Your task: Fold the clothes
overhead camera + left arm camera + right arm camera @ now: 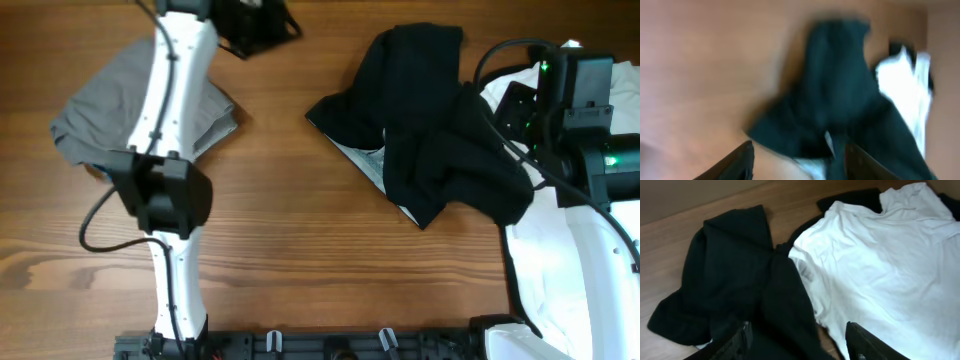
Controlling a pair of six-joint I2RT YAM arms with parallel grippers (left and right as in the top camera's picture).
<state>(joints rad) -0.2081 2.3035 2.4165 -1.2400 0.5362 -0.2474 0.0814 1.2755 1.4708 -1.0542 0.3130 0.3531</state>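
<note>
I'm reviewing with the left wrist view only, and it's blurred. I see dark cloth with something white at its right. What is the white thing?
Observer: A white T-shirt, spread out and touching the black shirt.
Operator: Any other garment?
Observer: Grey trousers, folded at the far left of the overhead view, apart from the black shirt.
Operator: And the right hand?
Observer: The right hand hangs open above where the two shirts meet, holding nothing.

A crumpled black fabric T-shirt (430, 120) lies on the brown wooden table (300, 230). Folded grey trousers (95, 115) sit well to its left, and a white T-shirt (535, 270) touches its right side.
</note>
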